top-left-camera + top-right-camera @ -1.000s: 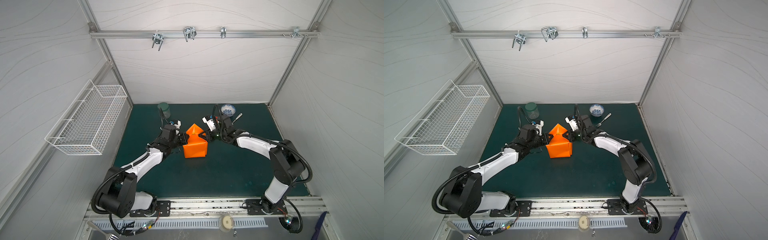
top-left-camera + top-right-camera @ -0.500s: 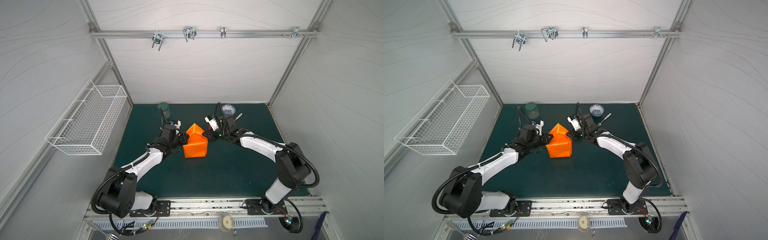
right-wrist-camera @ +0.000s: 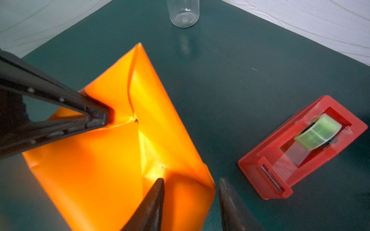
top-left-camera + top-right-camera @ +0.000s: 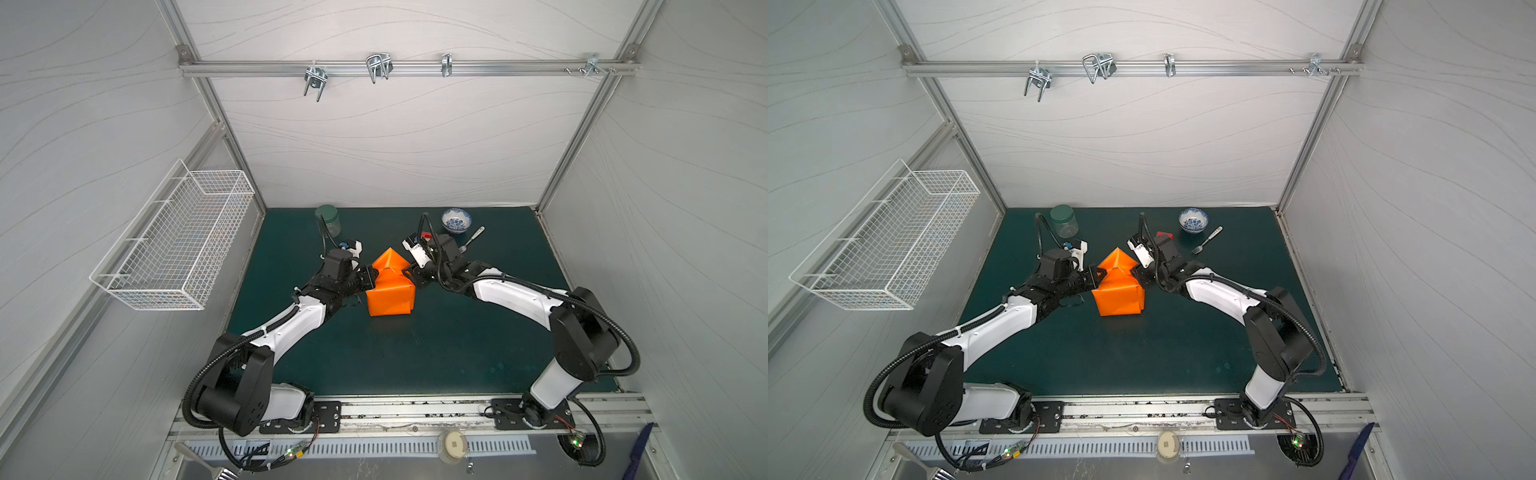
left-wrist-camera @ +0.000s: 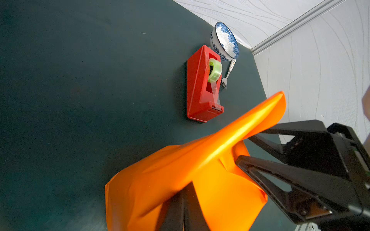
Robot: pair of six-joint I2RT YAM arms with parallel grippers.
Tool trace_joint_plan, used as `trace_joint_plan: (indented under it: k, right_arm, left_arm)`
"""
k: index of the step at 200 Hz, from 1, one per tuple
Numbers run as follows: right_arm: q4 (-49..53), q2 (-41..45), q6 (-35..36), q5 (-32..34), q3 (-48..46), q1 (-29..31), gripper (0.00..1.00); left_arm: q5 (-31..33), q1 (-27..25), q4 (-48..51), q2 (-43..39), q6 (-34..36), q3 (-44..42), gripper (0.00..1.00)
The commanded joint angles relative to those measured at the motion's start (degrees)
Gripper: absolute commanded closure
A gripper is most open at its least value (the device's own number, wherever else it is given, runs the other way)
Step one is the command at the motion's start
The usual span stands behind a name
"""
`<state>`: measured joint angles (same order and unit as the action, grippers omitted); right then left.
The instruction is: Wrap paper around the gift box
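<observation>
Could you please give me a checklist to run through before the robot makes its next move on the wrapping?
1. Left gripper on the fold: ok, shut, tips pressed against a crease in the paper.
2. Right gripper free: ok, jaws apart astride a corner of the paper, not clamping it.
3. End flap folded flat: not ok, it stands up in a peak.
4. Seams taped: cannot tell, no tape visible on the paper.
5. Red tape dispenser ready: ok, upright beside the parcel, tape strip pulled out.
6. Bowl and fork clear: ok, both apart from the paper.
</observation>
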<state>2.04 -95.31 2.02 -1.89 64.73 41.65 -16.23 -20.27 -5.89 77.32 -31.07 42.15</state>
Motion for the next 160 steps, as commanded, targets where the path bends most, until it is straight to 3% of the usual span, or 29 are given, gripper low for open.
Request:
trace_joint_plan:
  k: [1,34,85,160]
  right_arm:
    - [1.2,0.9,3.2,4.1,-0.9,0.3,0.49]
    - [2.0,-1.2,4.5,-1.2,1.3,-0.8,0.41]
    - [3.0,-5.5,5.6,-18.1,5.5,-4.9,0.42]
    - [6.7,-12.3,13.7,-28.7,11.2,-6.6,0.48]
  left_arm:
    - [0.5,-0.1,2.0,-0.3,0.7,-0.7,0.96]
    - [0.6,-0.1,2.2,-0.3,0.9,-0.7,0.96]
    - [0.4,-0.1,2.2,-0.2,0.9,-0.3,0.96]
    - [0.0,-0.1,2.6,-0.3,0.9,0.3,0.95]
